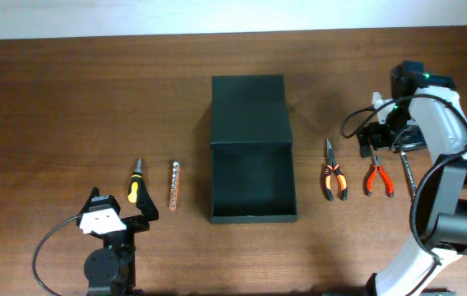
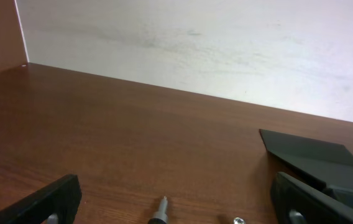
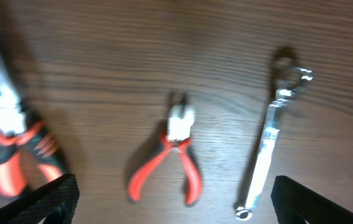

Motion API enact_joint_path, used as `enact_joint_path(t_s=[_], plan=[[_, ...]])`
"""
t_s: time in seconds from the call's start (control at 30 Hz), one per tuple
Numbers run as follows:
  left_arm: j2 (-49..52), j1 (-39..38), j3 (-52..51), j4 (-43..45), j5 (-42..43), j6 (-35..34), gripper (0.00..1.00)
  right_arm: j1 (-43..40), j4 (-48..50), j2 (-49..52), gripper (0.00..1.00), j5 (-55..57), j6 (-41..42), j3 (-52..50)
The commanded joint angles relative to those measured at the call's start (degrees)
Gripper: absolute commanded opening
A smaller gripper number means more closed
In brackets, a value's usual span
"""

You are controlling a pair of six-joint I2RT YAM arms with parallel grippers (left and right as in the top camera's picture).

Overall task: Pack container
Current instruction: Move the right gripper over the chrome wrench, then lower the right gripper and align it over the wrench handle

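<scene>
Left gripper [image 2: 176, 202] and right gripper [image 3: 173, 200]: jaws wide apart, empty; dark green-black matte rectangular container [image 1: 252, 177] lies open on brown wooden counter [image 1: 53, 107]

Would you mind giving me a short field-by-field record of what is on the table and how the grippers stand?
container: open, lid flap folded back, nothing visible inside
left of container: screwdriver, orange strip
right of container: orange-black pliers, red pliers, wrench
left gripper: open, near the screwdriver, holding nothing
right gripper: open, above the red pliers and wrench, holding nothing
</scene>
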Motion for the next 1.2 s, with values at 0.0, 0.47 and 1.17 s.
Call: enact_joint_path(t_s=[0.0,0.47,1.17], plan=[[-0.50,0.31,-0.22,-0.04,0.22,-0.26,0.99,-3.48,0.11,0.17,0.99,0.00,-2.80,0.92],[-0.50,0.31,-0.22,-0.04,0.22,-0.26,0.99,-13.40,0.55,0.55,0.99,-10.80,-11.72,0.90],[-0.50,0.31,-0.22,-0.04,0.22,-0.26,0.99,-13.42,1.51,1.14,0.99,0.28,-19.87,0.90]])
